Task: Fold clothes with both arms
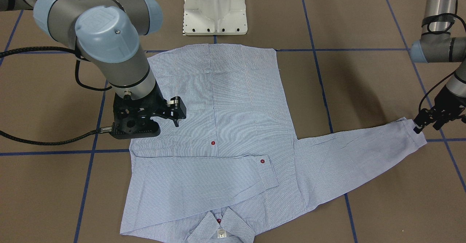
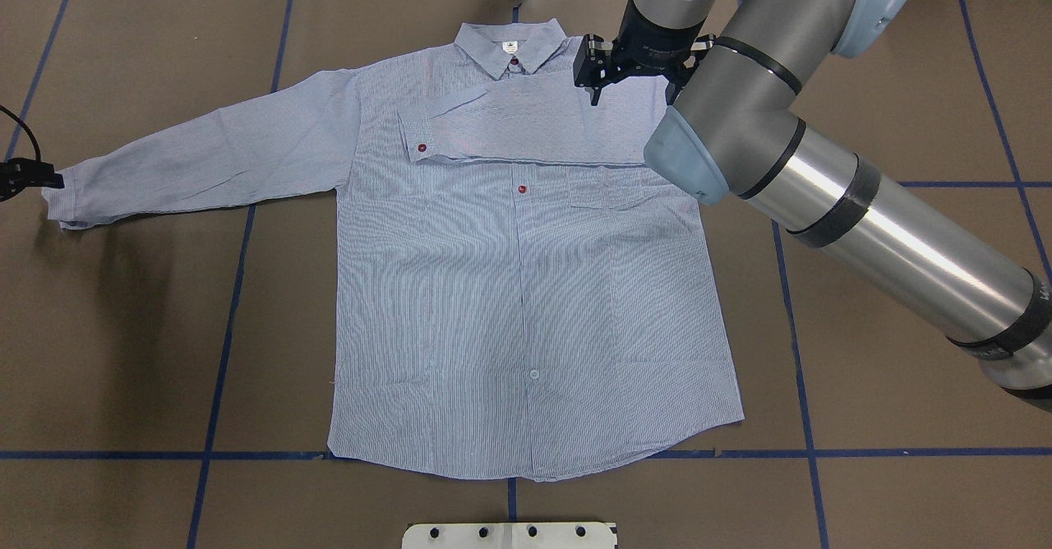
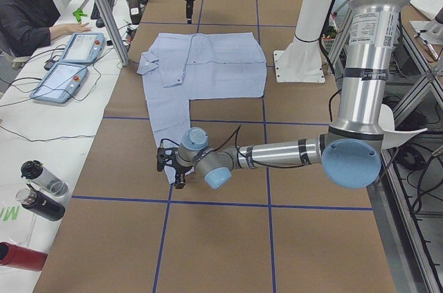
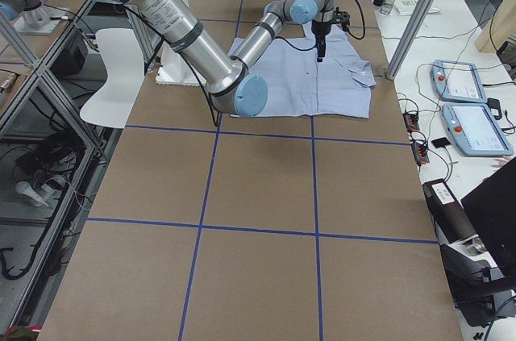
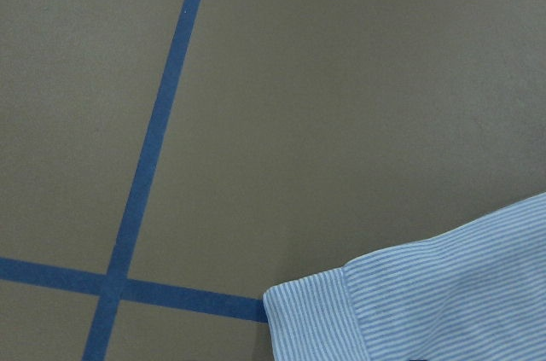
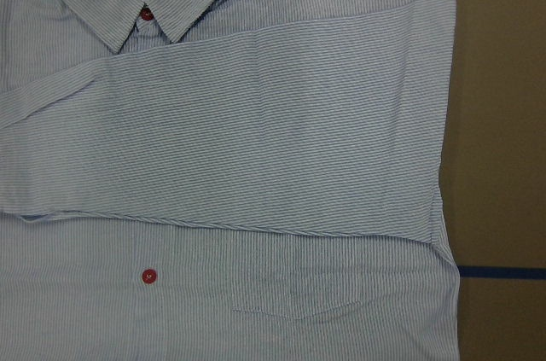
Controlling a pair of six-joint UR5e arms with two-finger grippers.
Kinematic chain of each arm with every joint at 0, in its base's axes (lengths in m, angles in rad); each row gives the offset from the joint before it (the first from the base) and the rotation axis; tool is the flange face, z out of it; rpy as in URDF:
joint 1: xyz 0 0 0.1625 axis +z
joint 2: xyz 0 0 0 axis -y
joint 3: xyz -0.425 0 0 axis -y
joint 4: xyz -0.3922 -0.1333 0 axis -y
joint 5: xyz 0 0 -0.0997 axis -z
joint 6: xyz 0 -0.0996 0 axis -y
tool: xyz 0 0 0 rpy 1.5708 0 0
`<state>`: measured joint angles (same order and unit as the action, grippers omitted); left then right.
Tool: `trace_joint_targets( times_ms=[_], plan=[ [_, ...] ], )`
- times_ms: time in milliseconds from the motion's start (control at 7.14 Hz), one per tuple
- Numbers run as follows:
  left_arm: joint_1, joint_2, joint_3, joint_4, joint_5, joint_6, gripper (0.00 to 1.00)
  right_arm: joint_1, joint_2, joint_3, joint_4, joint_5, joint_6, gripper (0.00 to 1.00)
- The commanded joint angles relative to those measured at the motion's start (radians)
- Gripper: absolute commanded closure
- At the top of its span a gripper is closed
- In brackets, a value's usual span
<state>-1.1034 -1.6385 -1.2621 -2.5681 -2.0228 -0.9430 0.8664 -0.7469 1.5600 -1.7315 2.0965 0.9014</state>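
Overhead exterior view: spread front-up on the brown paper-covered desk [image 2: 863,417] with its blue tape grid, a light blue, finely white-striped, long-sleeved button-up shirt [image 2: 526,302], collar away from the robot's base, hem towards it. On the robot's right side, a folded sleeve [image 2: 526,117] already laid across the chest just below the collar, red-buttoned cuff end resting past the button line. On the robot's left side, an outstretched sleeve [image 2: 205,154] lying flat, well apart from the shirt body.

As for the black two-finger right claw [image 2: 637,80]: poised above the shoulder end of the folded sleeve, fingers apart, gripping nothing; from its wrist camera, only flat cloth below. As for the black two-finger left claw [image 1: 426,124]: down at the very tip of the outstretched cuff [image 1: 411,134], fingers seemingly spread, touching or just beside the cloth edge, apparently with no cloth taken up; from its wrist camera, cuff corner off to one side.

Step in hand, by the look of it: the second sleeve fold, with the first done. Called for next, probably: pinching the cuff edge firmly, lifting just clear of the desk, then carrying it across the chest to lie over or beside the first sleeve, without dragging the shirt body or disturbing the existing fold. Side and bottom folds not yet begun.
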Motion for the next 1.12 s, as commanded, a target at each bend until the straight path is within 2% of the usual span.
trace_joint_targets(
  times_ms=[0, 140, 420, 700, 981],
  plan=[
    [0.042, -0.001, 0.003, -0.001, 0.029, -0.002, 0.2, 0.008, -0.02, 0.005, 0.001, 0.004, -0.002, 0.0],
    [0.042, -0.001, 0.003, -0.001, 0.029, -0.002, 0.26, 0.006, -0.02, 0.005, 0.003, 0.003, -0.002, 0.0],
    [0.042, 0.002, 0.004, -0.001, 0.029, -0.002, 0.29, 0.006, -0.019, 0.006, 0.003, 0.002, -0.001, 0.0],
    [0.042, 0.006, 0.01, -0.001, 0.029, -0.003, 0.34, 0.008, -0.061, 0.046, 0.006, 0.003, -0.002, 0.0],
    [0.042, 0.006, 0.016, -0.001, 0.029, -0.003, 0.46, 0.008, -0.072, 0.054, 0.006, 0.002, -0.002, 0.0]
  ],
)
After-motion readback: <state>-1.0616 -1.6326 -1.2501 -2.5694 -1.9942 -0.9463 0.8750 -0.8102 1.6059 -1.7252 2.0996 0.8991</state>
